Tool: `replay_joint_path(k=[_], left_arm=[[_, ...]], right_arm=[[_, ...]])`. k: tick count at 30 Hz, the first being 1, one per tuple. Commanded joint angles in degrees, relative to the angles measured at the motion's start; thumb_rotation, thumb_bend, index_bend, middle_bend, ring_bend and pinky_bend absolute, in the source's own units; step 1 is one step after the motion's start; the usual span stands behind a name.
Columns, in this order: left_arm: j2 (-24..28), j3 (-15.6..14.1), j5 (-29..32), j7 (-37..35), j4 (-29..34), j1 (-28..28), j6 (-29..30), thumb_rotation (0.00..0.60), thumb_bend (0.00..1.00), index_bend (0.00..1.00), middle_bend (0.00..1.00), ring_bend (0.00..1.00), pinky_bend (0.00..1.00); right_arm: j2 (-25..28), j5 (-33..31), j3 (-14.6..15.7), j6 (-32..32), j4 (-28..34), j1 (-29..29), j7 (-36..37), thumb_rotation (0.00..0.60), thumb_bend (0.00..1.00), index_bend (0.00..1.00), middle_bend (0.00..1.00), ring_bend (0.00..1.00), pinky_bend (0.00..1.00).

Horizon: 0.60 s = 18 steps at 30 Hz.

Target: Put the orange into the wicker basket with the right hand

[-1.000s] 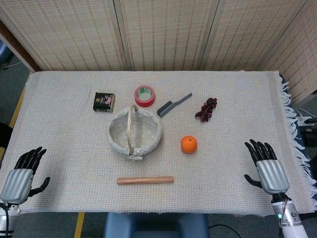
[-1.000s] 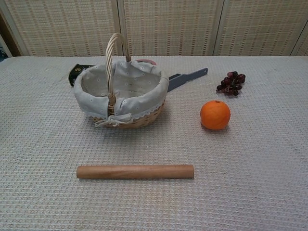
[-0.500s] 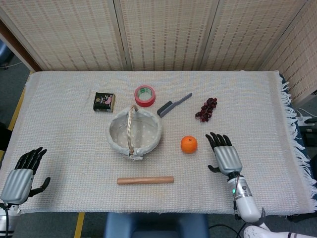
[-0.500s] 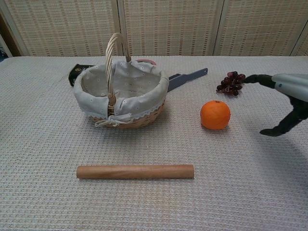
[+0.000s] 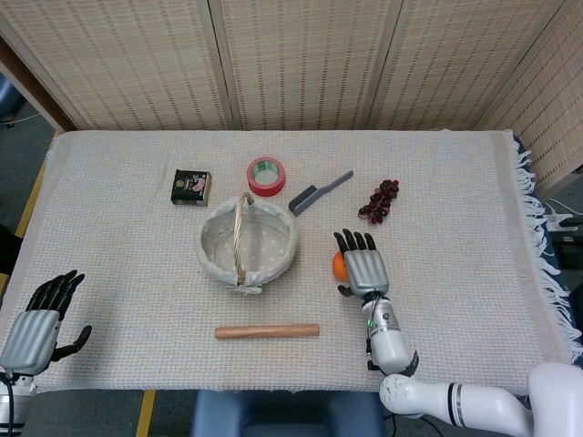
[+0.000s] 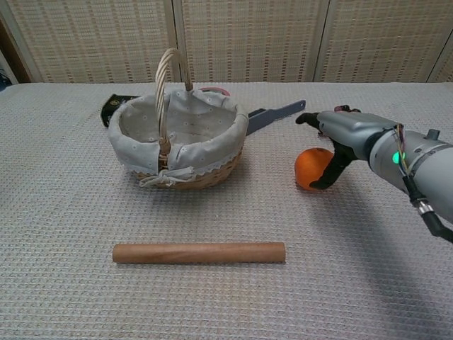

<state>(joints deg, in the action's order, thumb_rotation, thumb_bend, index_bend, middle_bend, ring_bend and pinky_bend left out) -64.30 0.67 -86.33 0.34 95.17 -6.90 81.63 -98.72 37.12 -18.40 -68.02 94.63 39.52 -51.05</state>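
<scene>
The orange lies on the cloth to the right of the wicker basket, which has a pale dotted liner and an upright handle. My right hand hovers flat over the orange's right side, palm down and fingers stretched forward. Its thumb hangs down against the fruit's front right in the chest view. The hand holds nothing. My left hand rests open at the table's near left corner, seen only in the head view.
A wooden rolling pin lies in front of the basket. Behind it are a red tape roll, a dark box, a grey brush and dark grapes just beyond my right hand.
My right hand has swept left from the table's near right edge to a spot over the orange. The left hand, orange and basket have stayed put.
</scene>
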Motion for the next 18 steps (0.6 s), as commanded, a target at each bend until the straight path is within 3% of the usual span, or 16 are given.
replay_joint_path(k=[1,9,12,18], left_arm=[[0.0,0.0,0.1,-0.1,0.1,0.0,-0.1,0.6,0.35,0.0,0.0,0.0,0.08],[0.3,0.1,0.6,-0.5,0.3,0.0,-0.5,0.6,0.35,0.0,0.0,0.0,0.08],[0.3,0.2,0.8,-0.6,0.4,-0.1,-0.6,0.6,0.35,0.0,0.0,0.0,0.08],[0.5,0.2,1.1,-0.8,0.5,-0.2,-0.9,0.6,0.35,0.0,0.0,0.0,0.08]], right_arm=[[-1.9,-2.2,0.2,-0.2,-2.3,1.5,-0.5,0.6,0.1,0.0,0.0,0.0,0.03],[-5.8,-4.7,0.7,0.8,-9.0,3.8,0.3,0.6,0.1,0.0,0.0,0.0,0.08],[-7.2,-5.0,0.6,1.0,-11.1,4.4,1.2,0.6,0.1,0.07,0.06,0.04,0.17],[-8.3,-2.8,1.8,0.1,-13.5,4.7,2.2,0.6,0.27,0.14,0.48,0.53,0.68]])
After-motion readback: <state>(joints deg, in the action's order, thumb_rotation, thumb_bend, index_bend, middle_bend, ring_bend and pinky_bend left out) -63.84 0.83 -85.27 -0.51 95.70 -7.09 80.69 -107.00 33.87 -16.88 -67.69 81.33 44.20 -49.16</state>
